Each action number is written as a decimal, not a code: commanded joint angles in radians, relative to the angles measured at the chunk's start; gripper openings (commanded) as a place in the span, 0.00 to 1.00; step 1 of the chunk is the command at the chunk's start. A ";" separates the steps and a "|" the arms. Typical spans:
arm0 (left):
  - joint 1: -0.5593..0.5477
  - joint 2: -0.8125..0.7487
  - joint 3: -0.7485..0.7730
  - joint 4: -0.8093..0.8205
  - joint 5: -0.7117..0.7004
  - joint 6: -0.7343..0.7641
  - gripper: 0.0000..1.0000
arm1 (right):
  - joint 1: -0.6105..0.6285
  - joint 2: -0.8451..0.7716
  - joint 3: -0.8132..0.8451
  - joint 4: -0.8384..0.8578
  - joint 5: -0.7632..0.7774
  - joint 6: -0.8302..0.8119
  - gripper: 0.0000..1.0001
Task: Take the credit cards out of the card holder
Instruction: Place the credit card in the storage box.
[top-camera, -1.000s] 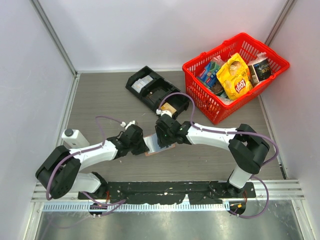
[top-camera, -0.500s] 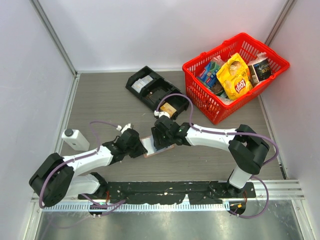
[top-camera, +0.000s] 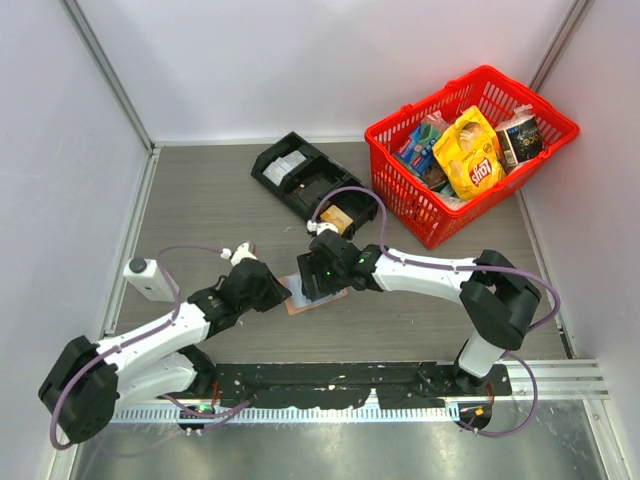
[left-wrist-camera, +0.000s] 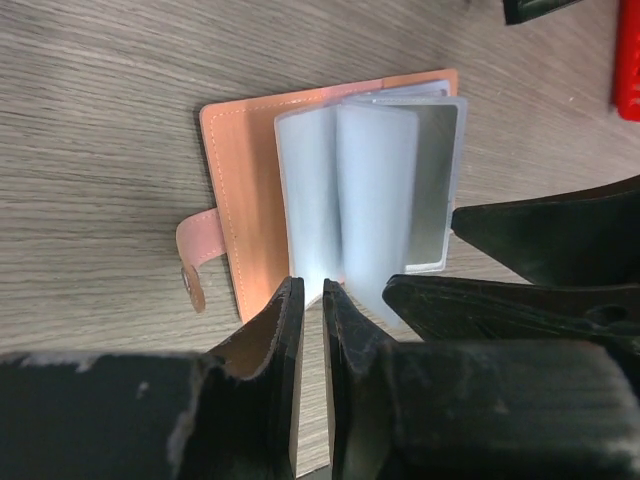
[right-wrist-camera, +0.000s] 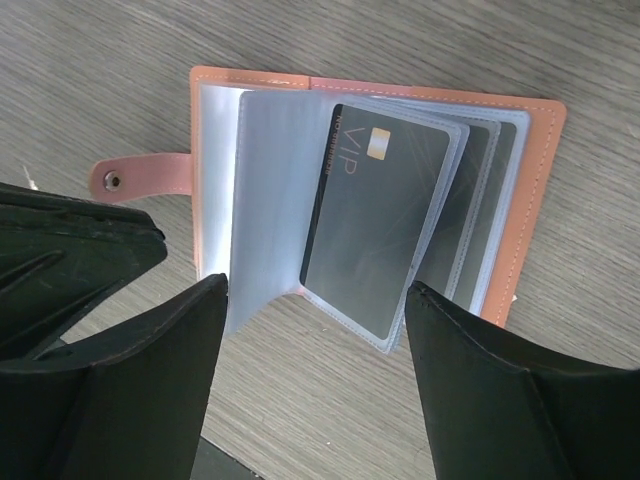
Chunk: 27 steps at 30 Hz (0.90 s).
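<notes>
The left arm has risen a little and the right gripper (right-wrist-camera: 315, 290) has spread wide, empty, over the open salmon-pink leather-like card holder (top-camera: 300, 297) lying mid-table between both arms, whose pale sleeve edge the nearly closed left gripper (left-wrist-camera: 312, 295) pinches.

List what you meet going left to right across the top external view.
In order: small white device → left end effector → card holder → red basket. Left out: the right end effector, over the card holder, and the black tray, which spans several of them.
</notes>
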 joint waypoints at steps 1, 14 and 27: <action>-0.002 -0.093 -0.009 -0.055 -0.085 -0.026 0.16 | 0.004 -0.066 0.052 0.040 -0.031 -0.029 0.78; -0.002 -0.244 0.048 -0.119 -0.111 -0.018 0.20 | -0.022 -0.093 0.059 0.011 0.018 -0.061 0.79; 0.050 0.176 0.066 0.301 0.205 -0.024 0.22 | -0.197 -0.068 -0.101 0.183 -0.180 -0.006 0.34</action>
